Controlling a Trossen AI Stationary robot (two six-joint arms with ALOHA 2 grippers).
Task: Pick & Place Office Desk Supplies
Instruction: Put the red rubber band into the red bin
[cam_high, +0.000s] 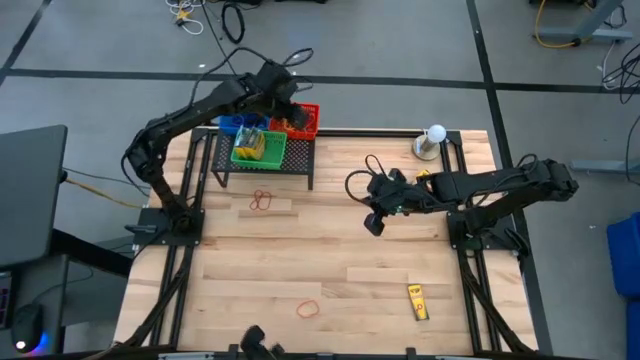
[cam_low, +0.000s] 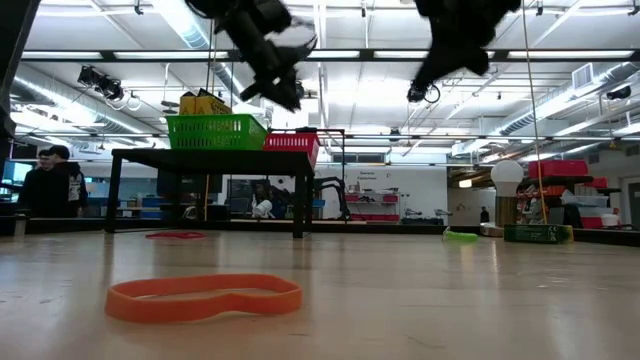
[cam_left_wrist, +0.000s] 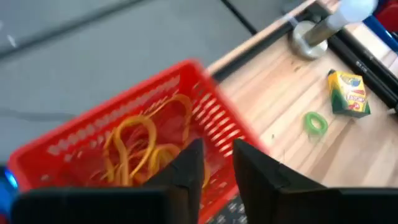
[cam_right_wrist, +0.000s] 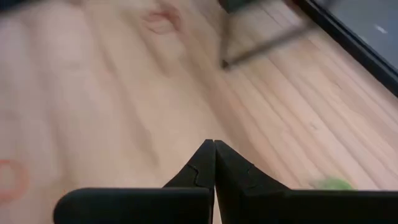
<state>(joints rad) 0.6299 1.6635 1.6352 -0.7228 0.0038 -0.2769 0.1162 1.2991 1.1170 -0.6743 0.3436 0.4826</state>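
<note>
Pale wood planks made up the table (cam_high: 330, 260), the largest thing in view. At its far left corner stood a low black rack (cam_high: 262, 165) carrying three plastic baskets side by side.

The green basket (cam_high: 259, 148) sat nearest the table's middle and held yellow crayon boxes (cam_high: 250, 143); the low view showed one poking above its rim. The red basket (cam_left_wrist: 118, 137) sat at the rack's far right corner and held a tangle of orange and yellow rubber bands (cam_left_wrist: 140, 146). The blue basket (cam_high: 238, 124) was behind the green one, mostly covered by the arm; contents could not be made out.

The left gripper (cam_left_wrist: 216, 163) hung directly over the red basket, fingers parted a narrow way, nothing between them. The right gripper (cam_right_wrist: 214, 163) hovered above open table right of the rack, fingers pressed together, empty.

Loose supplies on the table:
- a crayon box (cam_high: 417, 301) lying flat near the front right edge
- an orange band (cam_high: 308, 309) near the front edge, centre
- red-brown bands (cam_high: 262, 201) just in front of the rack
- a green band (cam_left_wrist: 316, 122) near the far right, close to another crayon box (cam_left_wrist: 348, 93) in the left wrist view

A white ball on a round base (cam_high: 432, 142) stood at the far right edge.
</note>
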